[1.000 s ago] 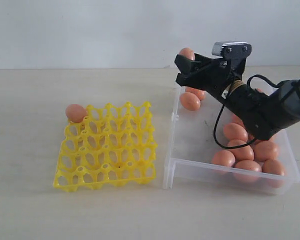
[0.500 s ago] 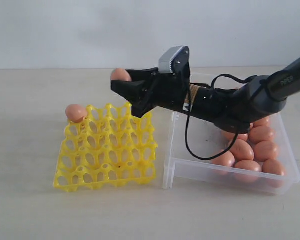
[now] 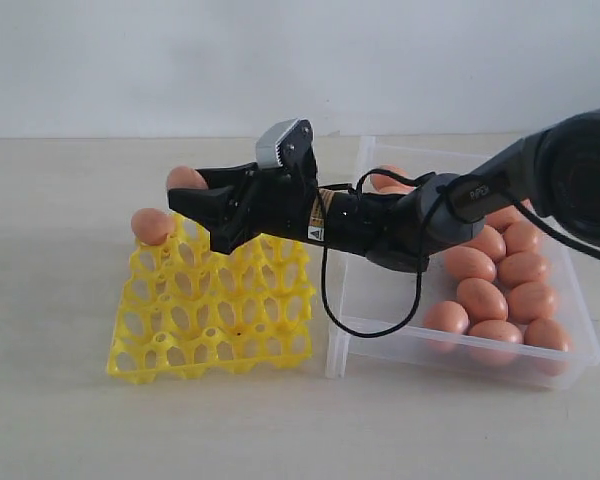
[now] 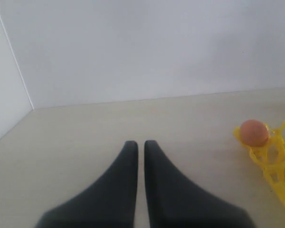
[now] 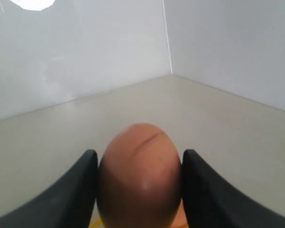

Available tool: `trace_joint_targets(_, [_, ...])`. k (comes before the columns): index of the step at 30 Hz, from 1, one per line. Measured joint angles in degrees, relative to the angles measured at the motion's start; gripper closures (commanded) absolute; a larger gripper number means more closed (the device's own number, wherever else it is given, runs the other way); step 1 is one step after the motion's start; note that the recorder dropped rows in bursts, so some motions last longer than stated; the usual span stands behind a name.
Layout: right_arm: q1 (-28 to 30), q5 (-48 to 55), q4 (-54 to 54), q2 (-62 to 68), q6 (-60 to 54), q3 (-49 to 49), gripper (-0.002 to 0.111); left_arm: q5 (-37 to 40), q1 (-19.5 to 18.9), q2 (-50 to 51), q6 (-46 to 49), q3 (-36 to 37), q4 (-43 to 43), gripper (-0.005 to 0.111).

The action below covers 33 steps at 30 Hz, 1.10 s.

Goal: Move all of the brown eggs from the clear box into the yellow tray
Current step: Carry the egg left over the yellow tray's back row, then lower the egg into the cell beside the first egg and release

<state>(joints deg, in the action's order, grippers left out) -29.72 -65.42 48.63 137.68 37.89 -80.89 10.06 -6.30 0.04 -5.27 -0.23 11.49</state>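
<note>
In the outside camera, the right gripper (image 3: 193,208) stretches across from the clear box (image 3: 338,300) and hangs over the far side of the yellow tray (image 3: 215,305). It is clamped on one brown egg. Only the top of the held egg (image 3: 185,178) shows, rising above the lower black finger. Just below and beyond the fingertips sits the corner egg (image 3: 151,225), resting in the tray's far left cup. The two eggs are near each other, but whether they touch cannot be told. Back along the arm, behind the gripper's wrist, the other eggs (image 3: 483,298) lie bunched in the box, most of them toward its right side. Tray and box stand side by side on the pale table (image 3: 60,400), just apart.

In the left wrist camera, the left gripper (image 4: 140,145) hangs above bare table. Its two black fingers are drawn together to a hairline slit — nothing sits between them. Ahead of the fingertips and off to one side, a corner of the tray (image 4: 275,159) shows, with the corner egg (image 4: 254,132) seated in its end cup.

In the right wrist camera, the held egg (image 5: 138,173) fills the space between the two fingers (image 5: 80,190), pressed by both on its sides. A sliver of yellow shows just under it. Beyond the egg, the table runs to pale walls.
</note>
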Motion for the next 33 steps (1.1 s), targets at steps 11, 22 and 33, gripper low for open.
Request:
trace_joint_targets(11, [-1.91,14.83,0.63,1.22,1.07,-3.57,0.108,0.00,0.00,0.00,0.00,0.00,0.00,0.103])
trace_joint_targets(22, [-3.41,20.41,0.58,1.83,0.60,-5.77,0.108,0.00,0.00,0.00,0.00,0.00,0.00,0.103])
trace_joint_targets(33, [-3.41,20.03,-0.23,4.01,0.42,-7.64,0.107,0.00,0.00,0.00,0.00,0.00,0.00,0.103])
